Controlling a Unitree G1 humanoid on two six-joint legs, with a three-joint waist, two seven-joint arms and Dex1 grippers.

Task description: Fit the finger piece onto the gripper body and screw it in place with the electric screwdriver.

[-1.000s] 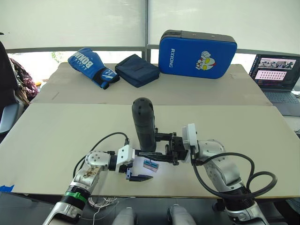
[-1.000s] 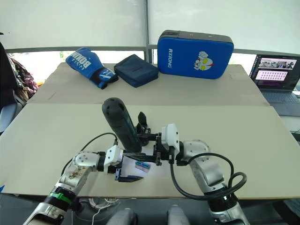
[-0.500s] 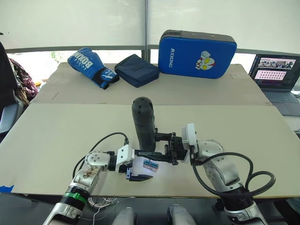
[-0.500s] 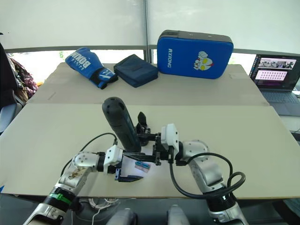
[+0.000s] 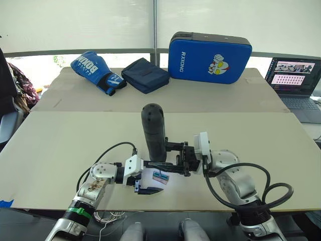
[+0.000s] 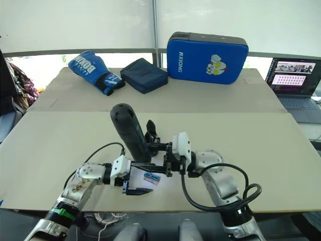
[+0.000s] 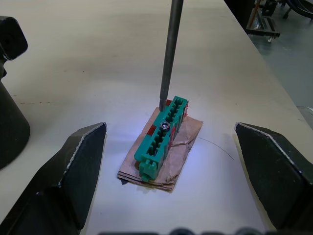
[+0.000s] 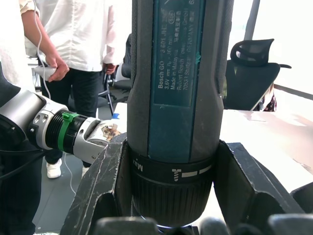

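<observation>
Reaching in from the right, the right arm bends at the elbow and points its gripper (image 5: 173, 161) leftward over the near middle of the table (image 5: 60, 145). Its fingers (image 8: 102, 191) are clamped on the screwdriver (image 5: 153, 131), which stands upright with its rounded end up. The thin bit (image 7: 169, 54) comes straight down and its tip rests at the far end of a small green block (image 7: 162, 134), which lies on a brown scrap with a screw head showing in its middle.

From the left, the left arm lies low along the near edge, forearm angled inward, its gripper (image 5: 148, 176) pointing right. Its two fingers (image 7: 63, 171) are spread wide apart, one on each side of the green block, touching nothing.

Just behind the screwdriver stands the gripper body (image 6: 151, 136), its pointed black finger sticking up. I cannot make out the finger piece as a separate part.

Far back lie a boxing glove (image 5: 95, 70), a dark pouch (image 5: 145, 75) and a blue pad (image 5: 210, 51); a laptop (image 5: 296, 83) sits far right.
</observation>
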